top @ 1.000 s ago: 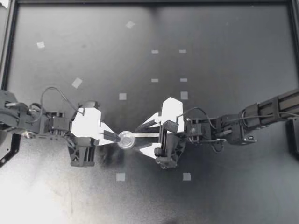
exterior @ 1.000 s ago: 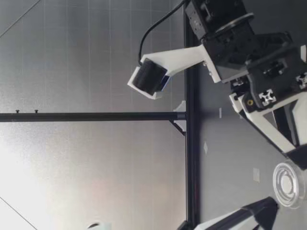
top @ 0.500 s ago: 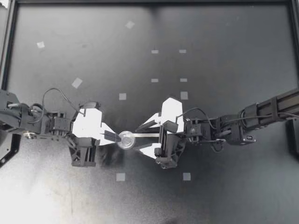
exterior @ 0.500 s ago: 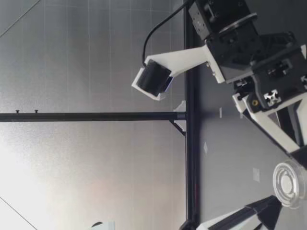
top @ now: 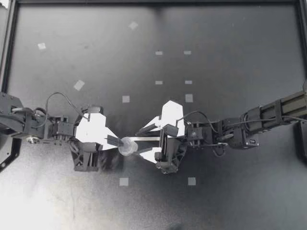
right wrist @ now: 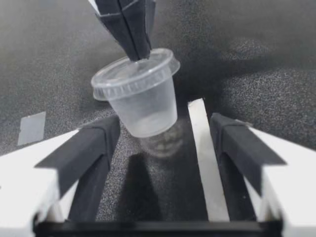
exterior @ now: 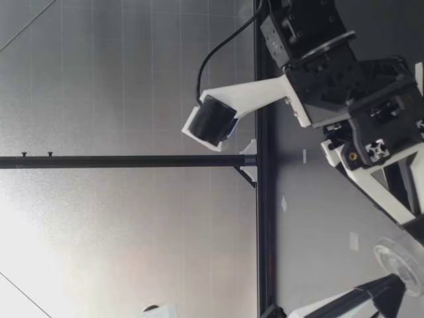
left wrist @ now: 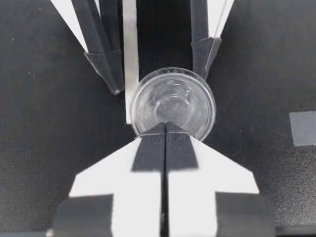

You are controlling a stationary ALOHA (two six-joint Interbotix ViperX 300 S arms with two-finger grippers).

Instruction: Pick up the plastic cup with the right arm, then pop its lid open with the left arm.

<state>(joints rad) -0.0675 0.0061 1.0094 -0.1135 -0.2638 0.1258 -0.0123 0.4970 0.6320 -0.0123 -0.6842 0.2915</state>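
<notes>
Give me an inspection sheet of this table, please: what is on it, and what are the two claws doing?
Surface: black table, matte, dotted with pale tape squares.
Job's things: small clear lidded cup, held off the table, tilted.
Clutter: nothing seen.
Grippers: left gripper shut on the cup's rim; right gripper open, fingers either side of the cup, apparently not touching.
Cables: one black cable loops over the left arm, another over the right.
Surroundings: black frame round the table; grey wall behind.
</notes>
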